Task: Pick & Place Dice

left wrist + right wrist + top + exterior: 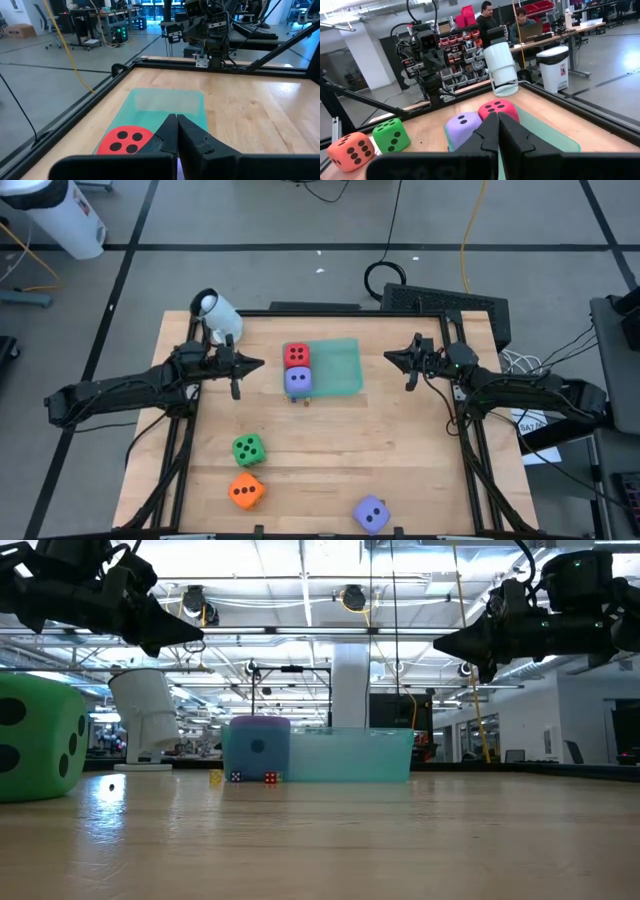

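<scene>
Right now the flat teal tray [340,367] sits at the far middle of the wooden table [400,440]. On its left end rest the soft red cube with dark dots [297,356] and, just nearer, a soft purple-blue cube [299,381]; the two touch. Near the left front are the soft green cube [248,449] and the soft orange cube [246,491], close together. A second purple-blue cube [371,514] lies alone at the near edge, right of the middle. The left gripper [256,364] hangs above the table just left of the tray, its fingers pressed together and holding nothing. The right gripper [392,357] hangs to the right of the tray, also pinched closed and empty. A white cylindrical lamp [216,315] stands at the far left corner.
</scene>
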Available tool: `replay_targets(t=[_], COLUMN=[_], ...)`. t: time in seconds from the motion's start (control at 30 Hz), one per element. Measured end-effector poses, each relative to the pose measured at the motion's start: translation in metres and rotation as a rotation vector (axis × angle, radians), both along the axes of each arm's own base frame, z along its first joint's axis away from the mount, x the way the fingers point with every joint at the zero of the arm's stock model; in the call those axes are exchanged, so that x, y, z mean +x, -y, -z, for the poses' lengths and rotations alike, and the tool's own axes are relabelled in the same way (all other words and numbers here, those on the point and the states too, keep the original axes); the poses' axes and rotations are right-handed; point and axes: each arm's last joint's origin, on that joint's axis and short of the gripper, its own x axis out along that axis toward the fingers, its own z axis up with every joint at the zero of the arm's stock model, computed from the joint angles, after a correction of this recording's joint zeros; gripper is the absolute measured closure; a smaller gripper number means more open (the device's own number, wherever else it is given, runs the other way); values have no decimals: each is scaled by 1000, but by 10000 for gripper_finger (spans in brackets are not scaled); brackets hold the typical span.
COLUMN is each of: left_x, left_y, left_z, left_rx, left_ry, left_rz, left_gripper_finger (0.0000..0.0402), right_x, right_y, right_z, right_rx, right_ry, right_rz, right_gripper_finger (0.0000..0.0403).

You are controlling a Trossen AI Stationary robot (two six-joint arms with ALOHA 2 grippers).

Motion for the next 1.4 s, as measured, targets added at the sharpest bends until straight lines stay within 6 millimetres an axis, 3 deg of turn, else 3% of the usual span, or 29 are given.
replay_targets(t=[0.27, 0.6, 0.87, 1.4], left_x=[0, 0, 0, 0], left_y=[0, 0, -1, 1], left_z=[0, 0, 0, 0], left_rx=[-2, -1, 1, -64], left_ry=[0, 0, -1, 7], left_rz=[0, 0, -25, 25], left_gripper_finger=[380, 398, 378, 376], right_x=[0, 0, 0, 0], right_y=[0, 0, 0, 0], right_z=[0, 0, 0, 0], right_rx=[0, -7, -27, -54], right_ry=[0, -2, -6, -14], right_rz=[0, 1, 2, 4], right_gripper_finger=[403, 403, 403, 403])
